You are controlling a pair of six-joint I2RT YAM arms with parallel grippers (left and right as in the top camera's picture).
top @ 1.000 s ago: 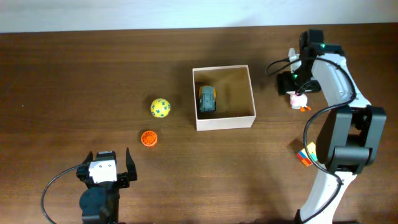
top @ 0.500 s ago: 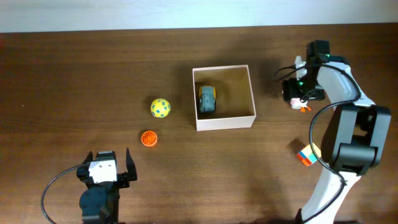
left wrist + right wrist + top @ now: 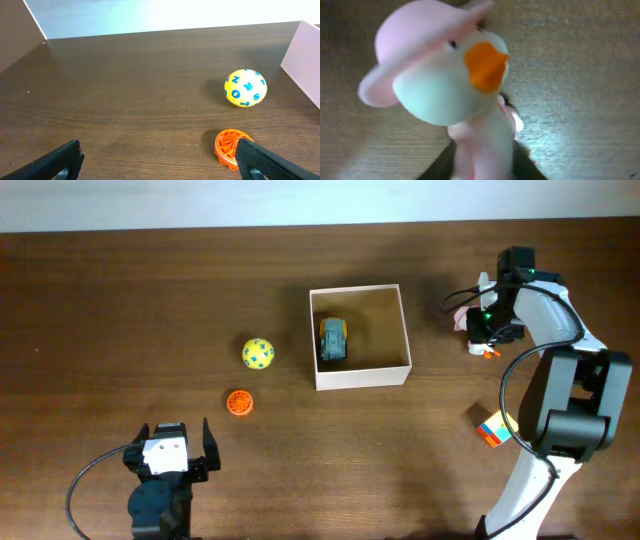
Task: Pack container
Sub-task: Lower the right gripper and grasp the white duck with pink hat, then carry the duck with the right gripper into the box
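Orange lattice ball and yellow letter ball lie before the left claw, spread and empty. The container sits mid-way along the bench, with a grey toy car inside. Near its right wall, the right claw looks clenched on a pink-hatted duck; the box lies to its left.

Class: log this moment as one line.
right gripper: shut on duck, right of container | left gripper: open, empty | container: holds toy car | ball, orange toy: outside, left of it
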